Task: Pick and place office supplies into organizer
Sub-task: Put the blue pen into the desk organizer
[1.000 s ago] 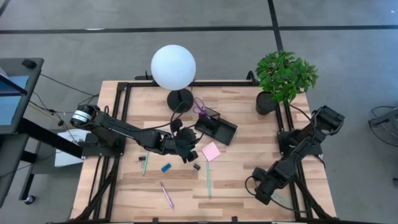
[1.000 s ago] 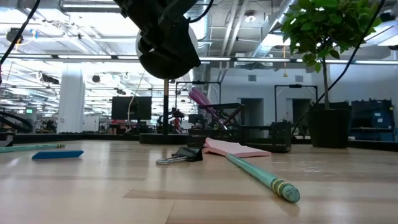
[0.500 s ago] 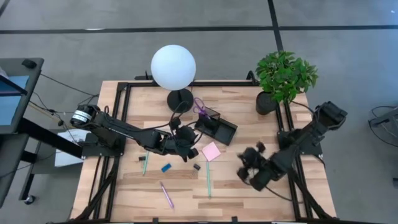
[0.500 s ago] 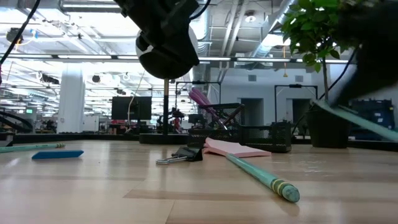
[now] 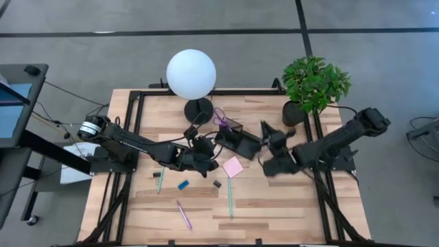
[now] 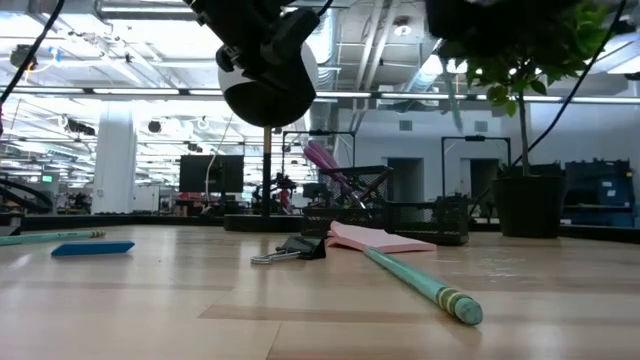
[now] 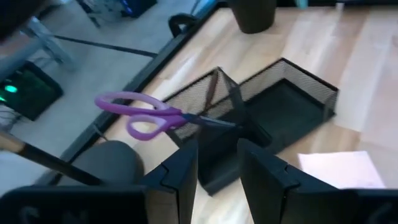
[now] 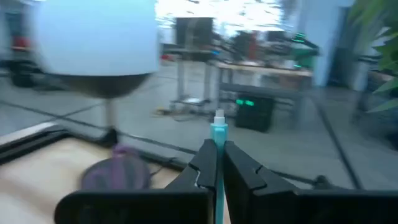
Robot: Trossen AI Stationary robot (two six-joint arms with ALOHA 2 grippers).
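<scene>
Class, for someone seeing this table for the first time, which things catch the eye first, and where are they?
A big white globe lamp stands at the table's back edge, with a leafy green plant at the back right corner. Near the middle, purple-handled scissors stick out of the black organizer, and the right gripper beside it pinches a teal pen.

desk [image 5: 274,206]: pale wood planks, smooth, matt
black rectangular organizer [image 7: 292,102]: fine wire mesh
white globe lamp [image 5: 191,73]: smooth, matt

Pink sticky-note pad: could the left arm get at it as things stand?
Probably yes. The pink sticky-note pad lies bare on the table beside the left gripper, nothing between; its fingers stand apart, empty.
</scene>
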